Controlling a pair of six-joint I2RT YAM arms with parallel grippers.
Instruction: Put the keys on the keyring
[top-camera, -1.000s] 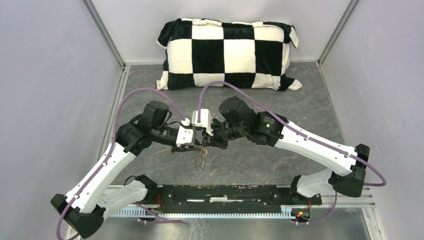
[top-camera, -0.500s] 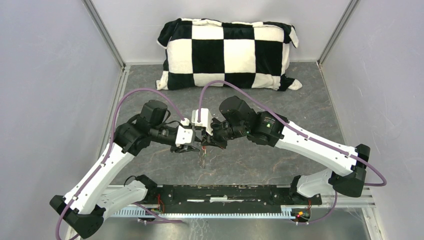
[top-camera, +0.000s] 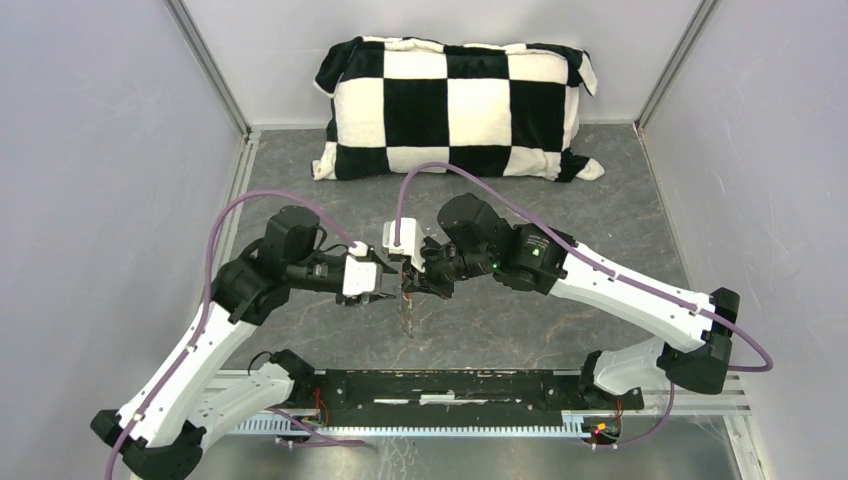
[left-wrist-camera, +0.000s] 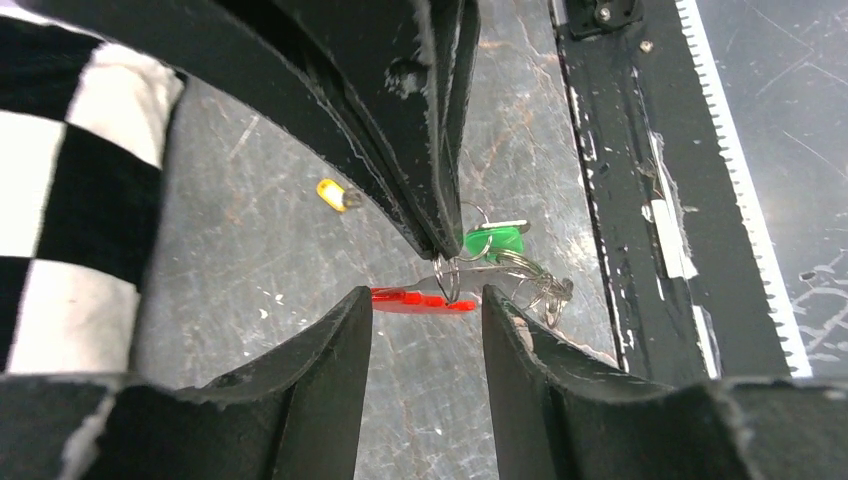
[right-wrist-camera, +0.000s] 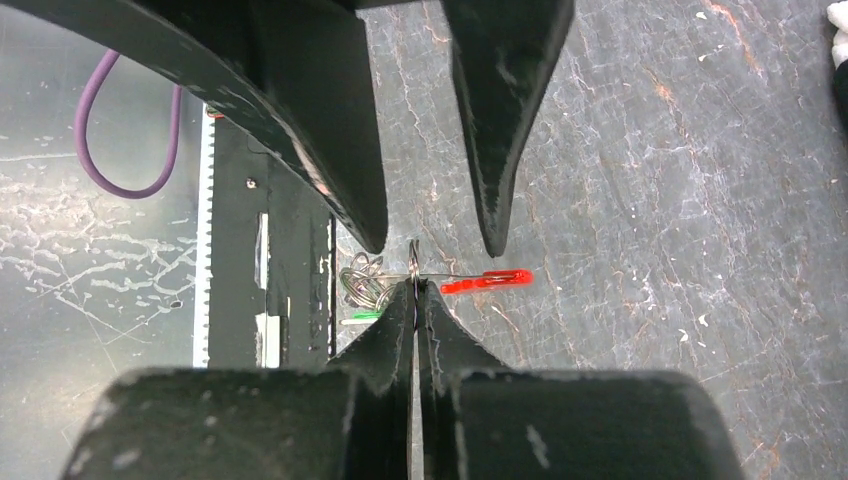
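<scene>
Currently the right jaws clench the keyring (left-wrist-camera: 446, 272), green key (left-wrist-camera: 493, 241) hanging with it; the left jaws, released, straddle its red tag (left-wrist-camera: 420, 299). Close squarely on the tag to steady the ring; the yellow key (left-wrist-camera: 337, 194) lies on the surface (left-wrist-camera: 250, 300), apart.

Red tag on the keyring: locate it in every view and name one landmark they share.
Top external: red tag, a thin sliver hanging under the right hand, centre.
Left wrist: low centre, framed by the left hand's open fingers.
Right wrist: just right of centre, past the right hand's shut tips.
Shared landmark: the black base rail at the table's near edge.
</scene>
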